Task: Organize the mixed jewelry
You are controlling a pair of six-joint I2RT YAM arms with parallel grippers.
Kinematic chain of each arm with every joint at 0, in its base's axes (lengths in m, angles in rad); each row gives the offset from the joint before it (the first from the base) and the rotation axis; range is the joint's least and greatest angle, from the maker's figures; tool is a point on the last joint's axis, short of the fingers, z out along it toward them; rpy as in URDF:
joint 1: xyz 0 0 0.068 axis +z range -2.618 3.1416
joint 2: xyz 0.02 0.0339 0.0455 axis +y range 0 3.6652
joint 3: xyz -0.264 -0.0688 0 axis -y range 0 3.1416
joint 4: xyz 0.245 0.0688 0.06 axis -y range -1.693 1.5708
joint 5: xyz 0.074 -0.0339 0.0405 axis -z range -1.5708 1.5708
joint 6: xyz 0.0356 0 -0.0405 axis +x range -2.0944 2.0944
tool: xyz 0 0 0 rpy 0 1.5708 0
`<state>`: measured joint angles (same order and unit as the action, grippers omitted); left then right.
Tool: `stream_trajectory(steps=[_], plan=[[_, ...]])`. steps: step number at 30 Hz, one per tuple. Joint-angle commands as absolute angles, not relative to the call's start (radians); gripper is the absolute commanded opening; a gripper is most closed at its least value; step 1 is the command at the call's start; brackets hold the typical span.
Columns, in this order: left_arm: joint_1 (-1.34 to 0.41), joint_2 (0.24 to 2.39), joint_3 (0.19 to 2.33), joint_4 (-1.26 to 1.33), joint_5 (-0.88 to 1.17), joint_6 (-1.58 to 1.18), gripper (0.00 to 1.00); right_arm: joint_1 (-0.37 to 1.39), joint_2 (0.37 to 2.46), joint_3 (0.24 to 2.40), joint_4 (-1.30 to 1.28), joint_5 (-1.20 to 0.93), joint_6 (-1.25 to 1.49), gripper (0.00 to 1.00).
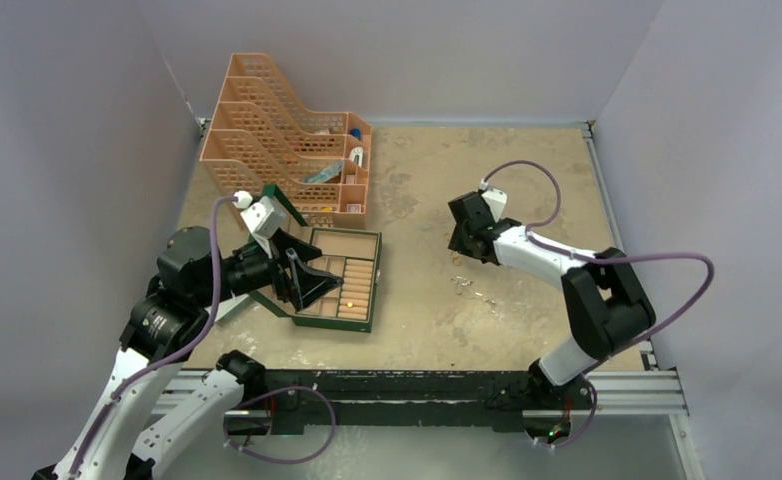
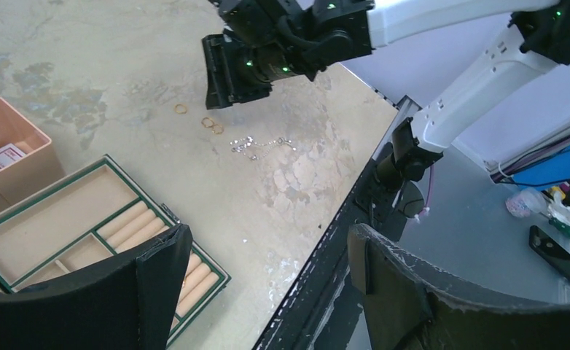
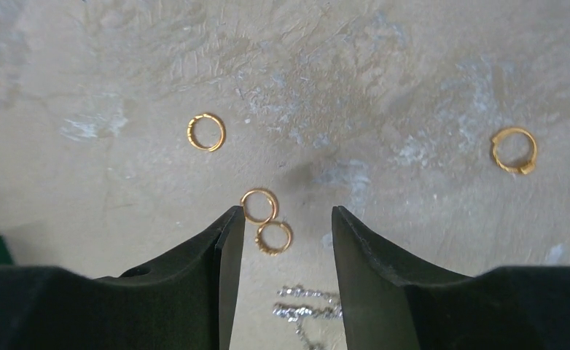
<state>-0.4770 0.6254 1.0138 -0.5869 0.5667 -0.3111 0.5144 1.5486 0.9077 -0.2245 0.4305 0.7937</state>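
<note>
We start with the mottled beige surface (image 1: 527, 180), which carries everything else. At its far left stands the peach plastic lattice organizer (image 1: 267, 130), stepped in tiers. Just in front of it lies the open dark green jewelry box (image 1: 376, 285), lined in beige, with one wide compartment and rows of padded rolls. The left black pincer (image 1: 312, 280) hangs over that box. Through its own camera we see the left black pincer (image 2: 267, 251) released, its fingers spread wide with nothing between them. The right black pincer (image 1: 464, 245) sits low over the middle of the surface, well apart from the box and right above the mixed jewelry (image 1: 462, 283). It is also released, tips apart and grasping nothing, as its wrist view shows (image 3: 286, 219). Most of the jewelry lies loose on the bare surface, with one small gold piece on a padded roll in the box. The silvery chain piece (image 3: 304, 308) rests nearest the wrist camera, partly hidden by the fingers. Between the tips lie two thin gold rings (image 3: 259, 205), touching each other. A third gold ring (image 3: 206, 132) lies apart to the upper left, and a fourth gold ring with a small knob (image 3: 514, 149) lies far to the right.
</note>
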Motion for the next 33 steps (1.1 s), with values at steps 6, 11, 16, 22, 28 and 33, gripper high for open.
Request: stream_trajectory(steps=[6,11,16,22,28,33], plan=[[-0.503,0.654,0.996,-0.533,0.554,-0.328,0.78,0.510,1.651,0.974,-0.136,0.336,0.565,0.33],[-0.503,0.687,1.002,-0.533,0.539,-0.337,0.76,0.509,1.652,0.993,-0.136,0.320,0.536,0.33],[-0.503,0.710,0.999,-0.533,0.516,-0.354,0.75,0.510,1.698,1.031,-0.152,0.322,0.510,0.34],[-0.503,0.721,0.991,-0.535,0.515,-0.377,0.74,0.511,1.707,1.048,-0.177,0.321,0.523,0.28],[-0.503,0.716,0.973,-0.540,0.473,-0.389,0.74,0.511,1.711,1.047,-0.207,0.310,0.538,0.28],[-0.503,0.725,0.961,-0.530,0.467,-0.399,0.74,0.513,1.712,1.043,-0.203,0.270,0.523,0.32]])
